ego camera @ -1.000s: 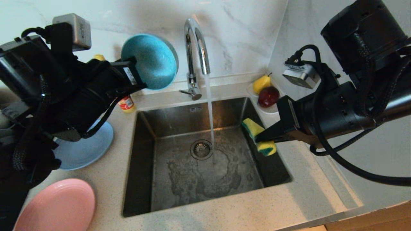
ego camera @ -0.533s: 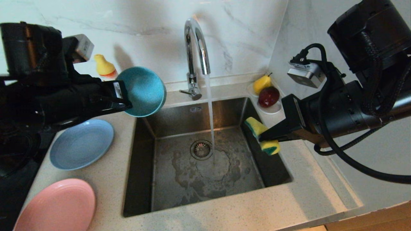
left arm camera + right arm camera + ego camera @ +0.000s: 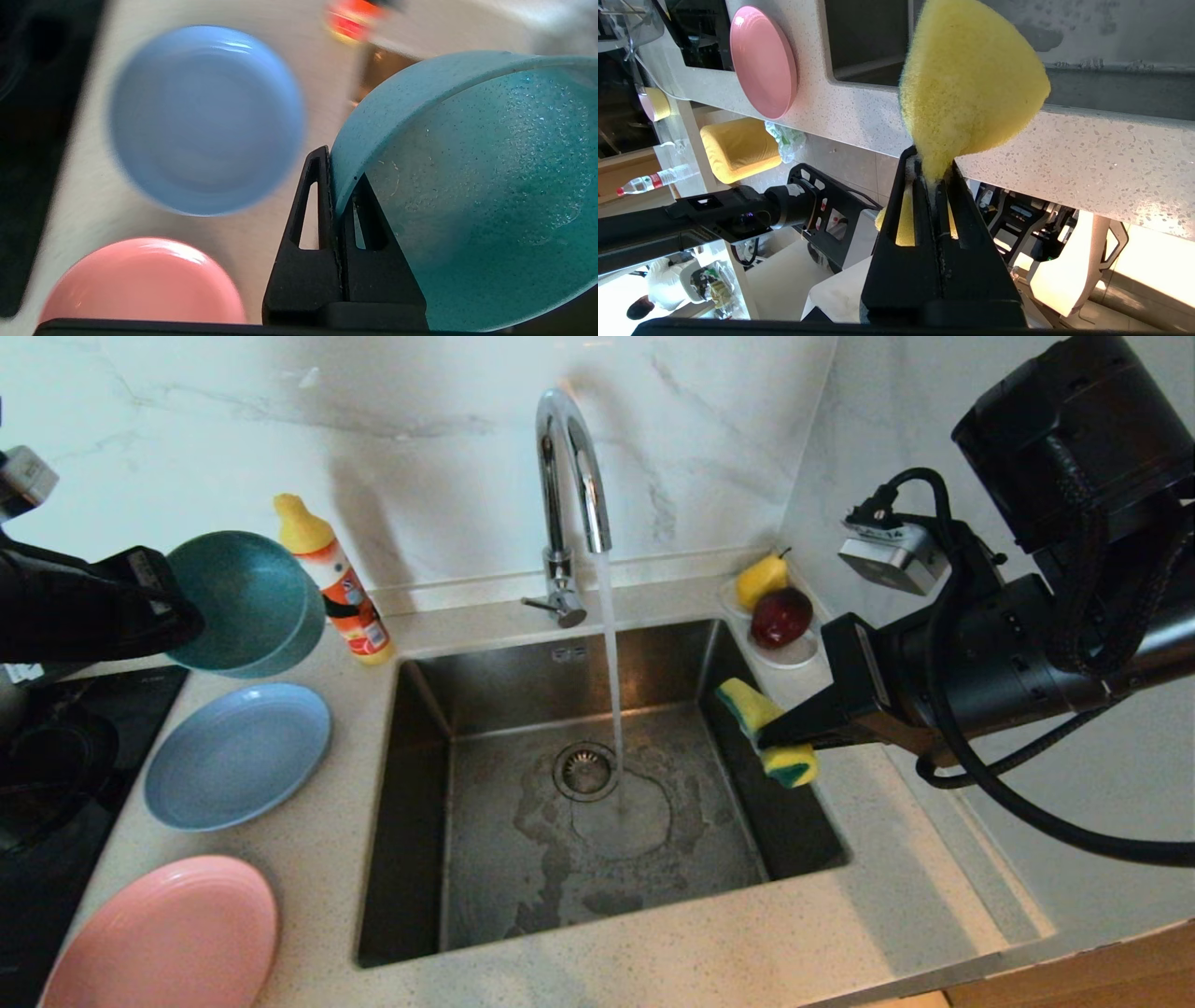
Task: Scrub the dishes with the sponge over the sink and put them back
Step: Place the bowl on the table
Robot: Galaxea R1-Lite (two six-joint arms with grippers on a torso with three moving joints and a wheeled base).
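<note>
My left gripper (image 3: 182, 616) (image 3: 337, 161) is shut on the rim of the teal-blue bowl (image 3: 245, 602) (image 3: 472, 186), holding it in the air above the counter's back left, beyond the light-blue plate (image 3: 238, 756) (image 3: 205, 119). The pink plate (image 3: 163, 938) (image 3: 140, 282) lies at the front left. My right gripper (image 3: 764, 739) (image 3: 933, 170) is shut on the yellow sponge (image 3: 752, 709) (image 3: 971, 84) with its green layer, at the right rim of the steel sink (image 3: 485, 887). Water runs from the chrome tap (image 3: 569, 448) toward the drain (image 3: 585, 770).
An orange bottle with a yellow cap (image 3: 338, 581) stands behind the sink's left corner, close beside the held bowl. A white saucer (image 3: 794, 658) with a pear (image 3: 761, 579) and a red fruit (image 3: 782, 616) sits at the back right. A black hob (image 3: 56, 756) borders the counter's left.
My left arm has swung the teal bowl from beside the tap leftward and down, away from the sink to above the counter's left. The right gripper with the sponge has barely shifted.
</note>
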